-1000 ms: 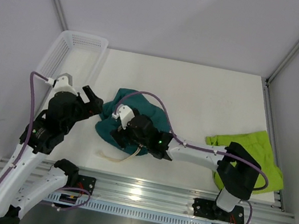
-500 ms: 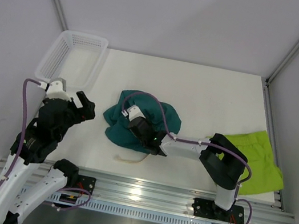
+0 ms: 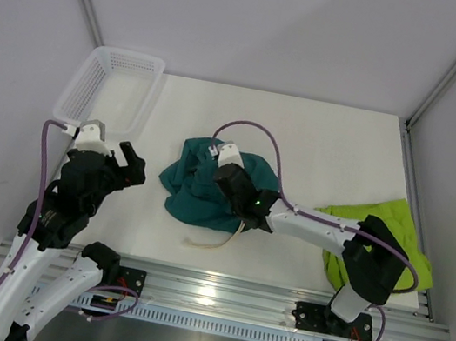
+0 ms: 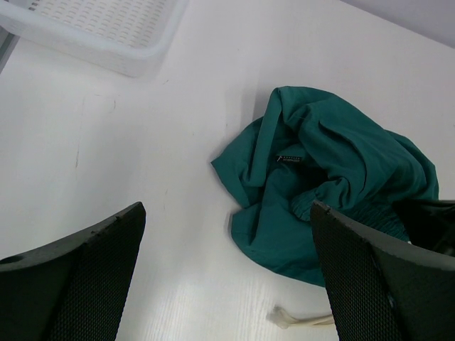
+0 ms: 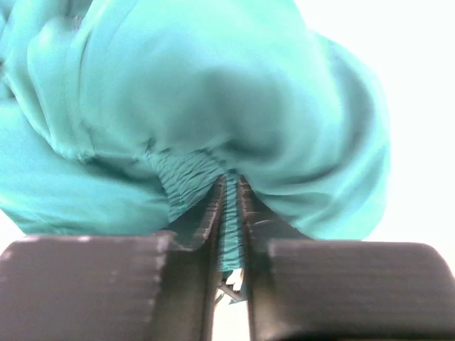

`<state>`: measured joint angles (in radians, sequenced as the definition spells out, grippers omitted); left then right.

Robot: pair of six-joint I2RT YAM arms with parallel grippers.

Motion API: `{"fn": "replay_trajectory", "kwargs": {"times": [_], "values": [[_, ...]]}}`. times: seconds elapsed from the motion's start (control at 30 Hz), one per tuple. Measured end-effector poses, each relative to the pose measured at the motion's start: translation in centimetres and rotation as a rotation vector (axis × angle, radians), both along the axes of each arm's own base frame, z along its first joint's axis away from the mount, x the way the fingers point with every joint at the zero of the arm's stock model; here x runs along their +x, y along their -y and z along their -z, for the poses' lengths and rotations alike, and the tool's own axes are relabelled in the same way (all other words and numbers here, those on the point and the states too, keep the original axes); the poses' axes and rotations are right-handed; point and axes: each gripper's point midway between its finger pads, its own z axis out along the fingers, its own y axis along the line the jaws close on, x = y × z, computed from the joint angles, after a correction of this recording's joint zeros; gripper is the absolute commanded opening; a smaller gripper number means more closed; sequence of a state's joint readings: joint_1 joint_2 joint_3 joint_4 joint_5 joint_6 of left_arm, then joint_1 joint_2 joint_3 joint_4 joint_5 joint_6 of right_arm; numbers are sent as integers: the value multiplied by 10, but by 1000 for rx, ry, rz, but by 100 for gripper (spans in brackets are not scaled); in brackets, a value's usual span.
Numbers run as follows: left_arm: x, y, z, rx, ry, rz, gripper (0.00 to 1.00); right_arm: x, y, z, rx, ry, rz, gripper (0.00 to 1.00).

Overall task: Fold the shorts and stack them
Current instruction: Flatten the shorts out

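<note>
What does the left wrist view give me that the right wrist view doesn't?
Left wrist only: the white basket, the cream drawstring end, a small logo tag and the open left claw. Right wrist only: the right claw shut above the gathered waistband. Both: the crumpled dark teal shorts.

Basket (image 3: 84, 89) sits back-left, one shorts pair (image 3: 191, 197) centre, another pair (image 3: 400, 220) right.
</note>
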<state>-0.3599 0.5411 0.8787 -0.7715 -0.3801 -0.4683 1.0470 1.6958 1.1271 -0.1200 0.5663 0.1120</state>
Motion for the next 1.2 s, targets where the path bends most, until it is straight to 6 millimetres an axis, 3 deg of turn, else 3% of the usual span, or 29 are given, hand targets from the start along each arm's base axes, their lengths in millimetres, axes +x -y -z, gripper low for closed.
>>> {"fn": "replay_trajectory", "kwargs": {"times": [0.07, 0.13, 0.23, 0.37, 0.57, 0.8, 0.87, 0.9, 0.93, 1.0, 1.03, 1.07, 1.1, 1.2], "values": [[0, 0, 0, -1, 0, 2, 99, 5, 7, -17, 46, 11, 22, 61], [0, 1, 0, -1, -1, 6, 99, 6, 16, -31, 91, 17, 43, 73], [0, 2, 0, -1, -2, 15, 99, -2, 31, -38, 135, -2, 60, 84], [0, 3, 1, -1, -3, 20, 99, -20, 44, -28, 189, -68, 78, 88], [0, 4, 1, -3, -3, 23, 99, -38, 64, 13, 257, -222, 150, 89], [0, 5, 3, -3, -6, 26, 99, -29, 83, 47, 378, -340, 260, 88], [0, 5, 3, -3, -7, 26, 99, -20, 84, 53, 408, -359, 277, 81], [0, 5, 3, -3, -7, 26, 99, -16, 83, 57, 423, -369, 281, 73], [0, 5, 3, -3, -7, 26, 99, -12, 82, 61, 438, -378, 284, 48], [0, 5, 3, -3, -7, 26, 99, -6, 76, 64, 471, -391, 273, 31], [0, 5, 3, -3, -7, 26, 99, -5, 71, 63, 491, -395, 261, 14], [0, 5, 3, -3, -7, 26, 99, -4, 68, 62, 502, -395, 244, 5], [0, 5, 3, -3, -7, 26, 99, -4, 64, 60, 518, -398, 234, 0], [0, 5, 3, -3, -7, 26, 99, -4, 51, 50, 562, -394, 181, 0]]}}
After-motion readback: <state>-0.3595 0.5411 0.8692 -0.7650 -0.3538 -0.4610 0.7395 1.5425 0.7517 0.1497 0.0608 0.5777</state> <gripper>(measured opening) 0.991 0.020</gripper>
